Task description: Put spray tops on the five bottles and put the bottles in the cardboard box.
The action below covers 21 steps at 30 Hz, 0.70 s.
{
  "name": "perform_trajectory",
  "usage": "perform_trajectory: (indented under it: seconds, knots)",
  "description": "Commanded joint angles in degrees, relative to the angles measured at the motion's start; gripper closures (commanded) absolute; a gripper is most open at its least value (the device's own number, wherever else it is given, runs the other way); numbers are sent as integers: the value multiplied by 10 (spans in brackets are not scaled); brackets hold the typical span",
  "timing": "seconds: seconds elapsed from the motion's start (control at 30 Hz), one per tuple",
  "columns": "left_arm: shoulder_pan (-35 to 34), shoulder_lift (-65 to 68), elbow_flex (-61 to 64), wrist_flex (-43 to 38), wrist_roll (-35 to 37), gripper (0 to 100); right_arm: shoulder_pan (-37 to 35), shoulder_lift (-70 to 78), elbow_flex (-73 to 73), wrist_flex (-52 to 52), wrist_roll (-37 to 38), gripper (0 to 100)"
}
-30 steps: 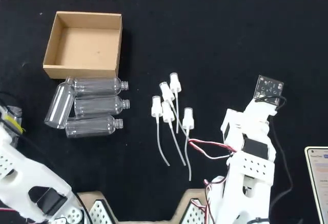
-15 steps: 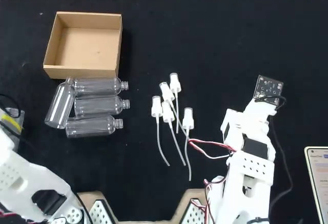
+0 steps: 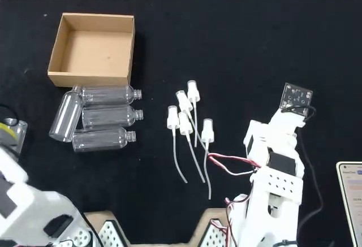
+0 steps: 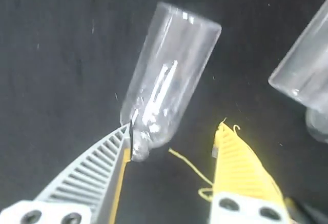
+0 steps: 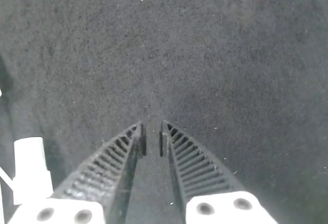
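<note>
Black cloth on table, cardboard box with four bottles lying just beside it, five spray tops nearby; left claw spread wide, one finger touching fifth bottle at its neck; right claw nearly pressed together over bare cloth; writing on phone too small to read.

A bottle touches one finger of the spread tool.

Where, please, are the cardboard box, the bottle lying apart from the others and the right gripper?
cardboard box (image 3: 87,79), high view, on its near outer wall.
lone bottle (image 4: 169,75), left wrist view, middle of its clear body.
right gripper (image 5: 152,134), right wrist view, midway between its fingertips.
</note>
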Motion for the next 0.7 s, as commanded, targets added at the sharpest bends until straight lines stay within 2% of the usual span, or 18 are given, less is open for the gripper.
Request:
perform_trajectory:
  seconds: [0.0, 0.2, 0.4, 0.57, 0.67]
  knots:
    - [-7, -120, 127, -20, 24, 754, -6, -13, -2, -22, 18, 938]
    - [-2, -229, 313, -84, 20, 754, -6, -13, -2, -22, 18, 938]
    - [-22, -251, 454, -251, 38, 755, -6, -13, -2, -22, 18, 938]
    - [-51, -250, 495, -357, 102, 755, -5, -13, -2, -22, 18, 938]
    - [-63, -250, 503, -384, 135, 755, -5, -13, -2, -22, 18, 938]
